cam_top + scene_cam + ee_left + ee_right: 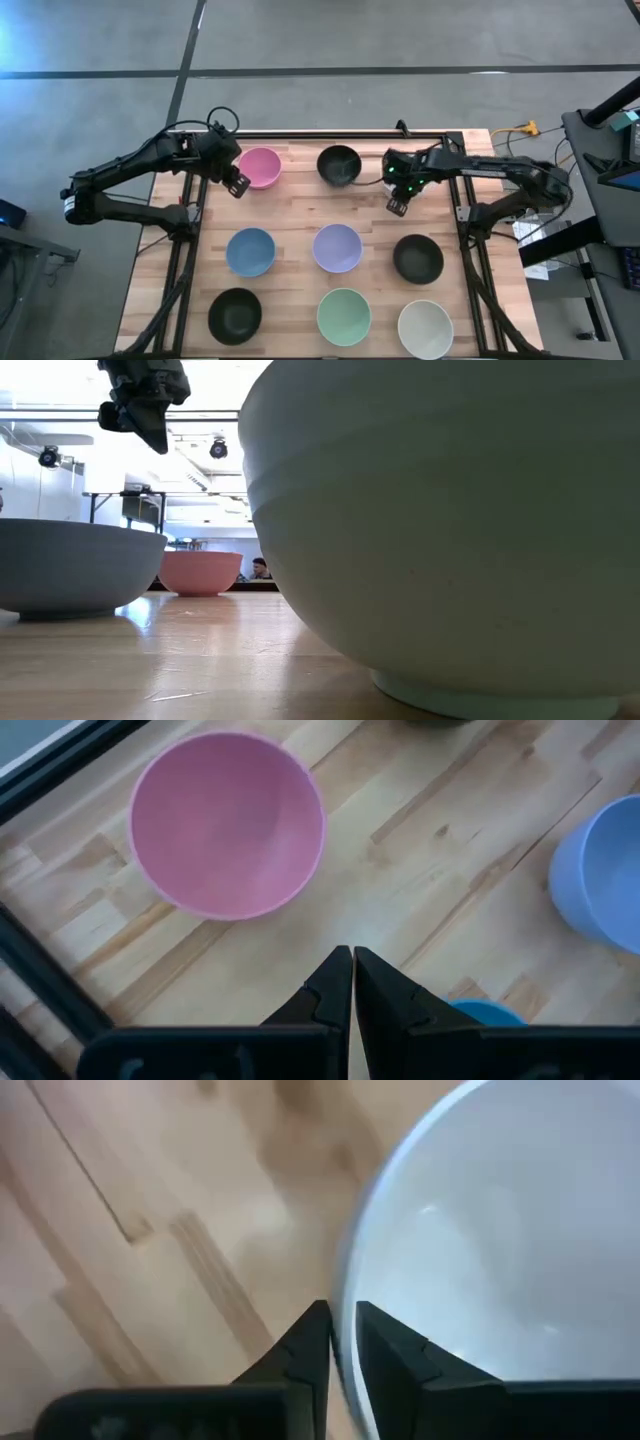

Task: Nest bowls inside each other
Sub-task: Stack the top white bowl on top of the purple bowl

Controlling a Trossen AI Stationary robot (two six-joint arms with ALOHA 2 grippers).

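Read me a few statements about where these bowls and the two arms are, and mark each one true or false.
1. The pink bowl sits beside the far black bowl. True.
2. The left gripper holds the pink bowl. False: its jaws are shut on nothing, beside that bowl.
3. The lavender bowl lies between the blue bowl and the middle-row black bowl. True.
4. The mint green bowl is nested in the white bowl. False: they stand apart.
5. The right gripper is over the white bowl. False: it is near the far black bowl.

Two dark jointed arms, black wedge-shaped fingers, green lights near the right hand (pixel 397 207).
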